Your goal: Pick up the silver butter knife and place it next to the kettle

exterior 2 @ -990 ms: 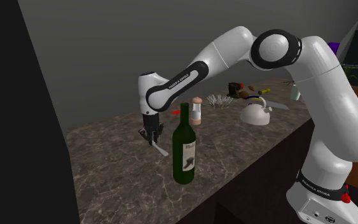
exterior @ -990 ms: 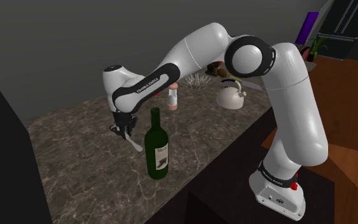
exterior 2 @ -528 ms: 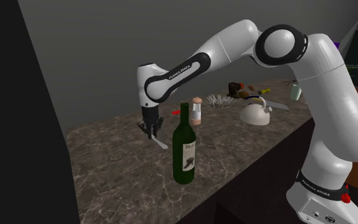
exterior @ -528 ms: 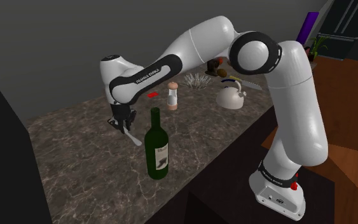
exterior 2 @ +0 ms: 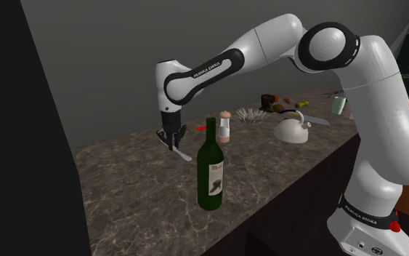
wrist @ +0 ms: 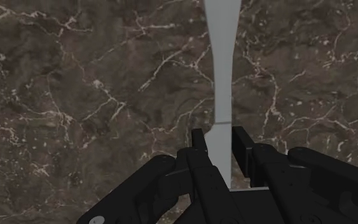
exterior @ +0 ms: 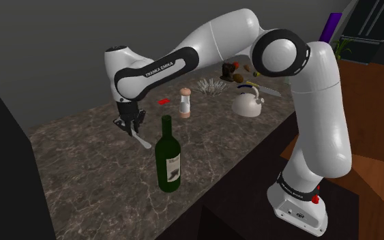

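One thin grey knife (wrist: 222, 63) is pinched in the gripper (wrist: 220, 137). Both black fingers are clenched near its middle, and the handle and blade stick out on opposite sides over the dark marble counter (exterior: 81, 163). In the shoulder view the knife hangs slanted below the gripper, apparently just clear of the counter.

Expect it to be light, stiff & slick. Held near the middle it may pivot or slip, so you'd prob. want slow, gentle moves.

A tall green bottle (exterior: 168, 157) stands upright near the gripper, on the side toward the stand. A small shaker (exterior: 185, 102) stands roughly between gripper & the white kettle (exterior: 248, 102). The kettle is well apart, toward the shoulder view's right.

Bottle & shaker = main knock-over risks. You'd likely carry the knife above them.
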### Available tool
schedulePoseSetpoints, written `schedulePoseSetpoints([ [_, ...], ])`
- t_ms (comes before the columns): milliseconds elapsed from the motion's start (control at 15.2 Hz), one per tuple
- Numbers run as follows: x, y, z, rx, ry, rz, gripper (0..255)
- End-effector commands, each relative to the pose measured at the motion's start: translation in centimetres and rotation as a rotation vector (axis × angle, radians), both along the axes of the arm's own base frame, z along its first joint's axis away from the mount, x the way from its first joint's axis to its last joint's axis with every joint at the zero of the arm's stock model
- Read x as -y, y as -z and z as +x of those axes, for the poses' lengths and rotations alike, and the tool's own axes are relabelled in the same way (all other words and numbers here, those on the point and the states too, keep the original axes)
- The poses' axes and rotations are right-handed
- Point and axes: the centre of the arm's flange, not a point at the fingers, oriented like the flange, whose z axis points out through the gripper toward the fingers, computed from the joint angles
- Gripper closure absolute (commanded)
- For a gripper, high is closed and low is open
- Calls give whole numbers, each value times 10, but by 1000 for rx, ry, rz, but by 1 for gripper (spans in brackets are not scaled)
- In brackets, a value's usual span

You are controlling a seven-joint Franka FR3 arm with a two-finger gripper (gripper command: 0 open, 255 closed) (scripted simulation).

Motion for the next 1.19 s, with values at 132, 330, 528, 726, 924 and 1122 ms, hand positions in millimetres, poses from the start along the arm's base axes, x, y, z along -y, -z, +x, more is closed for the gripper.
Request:
schedulePoseSetpoints([
  [132, -1, -21, 1, 0, 0, 0, 255],
  [330, -1, -37, 1, 0, 0, 0, 255],
  [528, -1, -52, 1, 0, 0, 0, 255],
  [726, -1, -68, 1, 0, 0, 0, 255],
  [924, -1, -84, 1, 0, 0, 0, 255],
  [1122, -1, -100, 1, 0, 0, 0, 255],
])
